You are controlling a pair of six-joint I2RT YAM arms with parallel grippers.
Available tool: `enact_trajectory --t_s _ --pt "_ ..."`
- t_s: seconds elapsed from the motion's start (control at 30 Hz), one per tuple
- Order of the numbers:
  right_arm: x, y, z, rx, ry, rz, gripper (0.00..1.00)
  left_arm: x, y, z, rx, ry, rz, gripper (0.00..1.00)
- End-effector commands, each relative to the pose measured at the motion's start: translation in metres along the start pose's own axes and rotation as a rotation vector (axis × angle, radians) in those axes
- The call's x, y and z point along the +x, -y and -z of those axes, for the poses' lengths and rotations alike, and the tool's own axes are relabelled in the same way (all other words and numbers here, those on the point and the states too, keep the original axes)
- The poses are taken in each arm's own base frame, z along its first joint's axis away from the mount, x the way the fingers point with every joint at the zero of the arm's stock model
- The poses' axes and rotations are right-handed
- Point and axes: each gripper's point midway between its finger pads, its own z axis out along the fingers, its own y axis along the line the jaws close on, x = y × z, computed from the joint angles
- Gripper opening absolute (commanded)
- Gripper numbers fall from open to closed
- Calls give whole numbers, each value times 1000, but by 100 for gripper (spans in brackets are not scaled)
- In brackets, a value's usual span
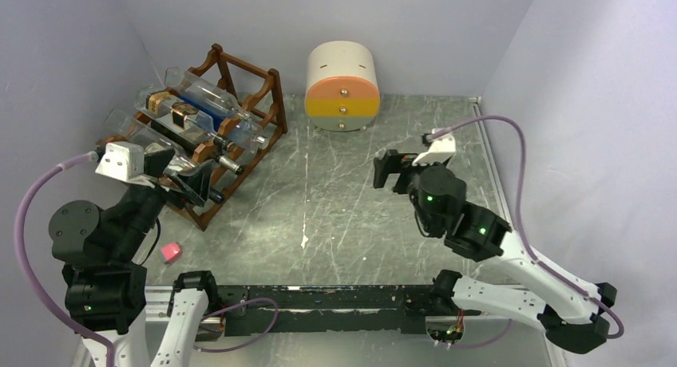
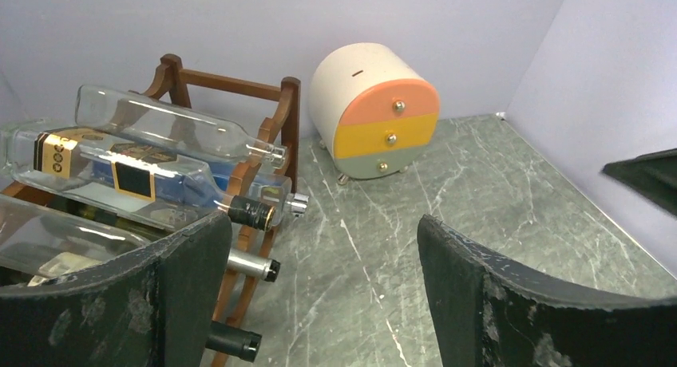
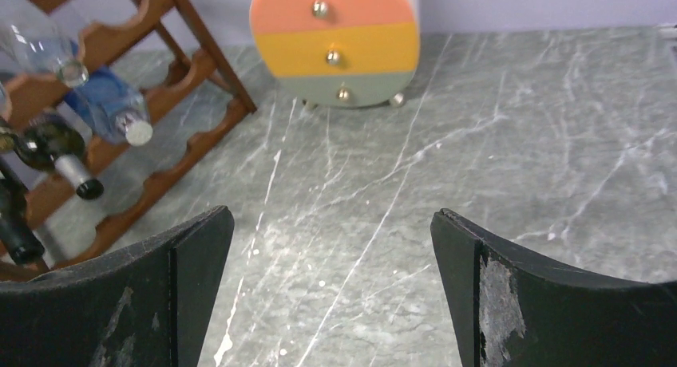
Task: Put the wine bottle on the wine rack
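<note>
Both claws gape wide and empty, the left gripper (image 1: pixel 194 183) at lower left just beside the wine rack (image 1: pixel 275 104), the right gripper (image 1: pixel 389 169) right of centre above the marble table (image 1: pixel 335 199), as a wine bottle (image 2: pixel 120 171), its black-and-gold label unreadable, lies on the rack.

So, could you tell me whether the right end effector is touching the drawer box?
Apart. The right wrist view shows bare table between the open right end effector and the drawer box.
</note>
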Motion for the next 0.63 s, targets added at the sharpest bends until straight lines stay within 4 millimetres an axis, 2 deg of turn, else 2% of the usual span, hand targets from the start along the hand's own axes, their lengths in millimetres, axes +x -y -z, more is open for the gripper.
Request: enact_trajectory --t_s 0.0,0.17,0.33,0.6 --pt "-43 34 27 85 85 -14 99 -4 -9 -1 -43 -4 -29 90" --pt "-71 49 52 42 179 -19 99 -15 -15 7 -94 12 -74 91" --pt "-94 58 75 -15 257 -58 99 -18 -17 5 -104 12 -74 91" --pt "-98 59 83 -50 268 -64 98 -17 -16 3 -94 7 -69 91"
